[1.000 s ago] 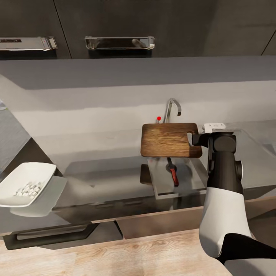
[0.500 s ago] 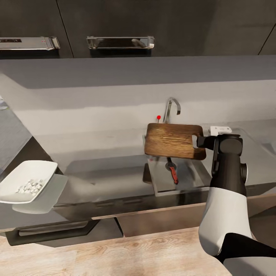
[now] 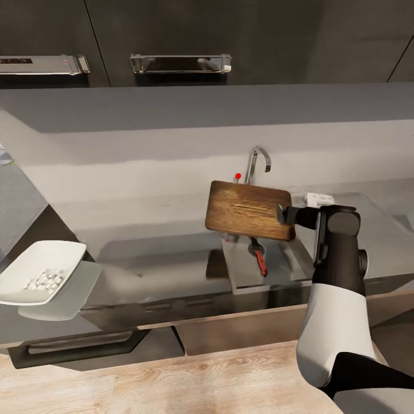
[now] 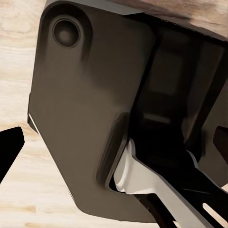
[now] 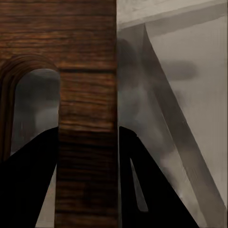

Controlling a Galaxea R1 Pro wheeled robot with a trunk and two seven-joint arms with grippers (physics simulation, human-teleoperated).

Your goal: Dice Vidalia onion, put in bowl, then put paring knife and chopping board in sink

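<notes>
- The right gripper [image 3: 283,214] is clamped on the handle end of the board [image 3: 248,210], holding it in the air over the sink [image 3: 276,270], tilted a little.
- In the right wrist view the two dark fingers [image 5: 28,180] sit on either side of the strip of wood [image 5: 85,118] beside the handle slot (a firm pinch, by the look of it).
- The knife [image 3: 259,257] lies in the sink below the board, red handle toward the front, blade partly hidden by the board.
- The tap [image 3: 257,163] with its red knob [image 3: 238,176] stands just behind the board.
- The bowl [image 3: 40,279] sits well to the left on the countertop [image 3: 149,253], with white onion dice [image 3: 43,280] inside.
- The left wrist view shows dark robot housing over a pale wooden floor [image 4: 19,190]; a dark fingertip [image 4: 9,147] at each side edge, far apart, so the left gripper is open.
</notes>
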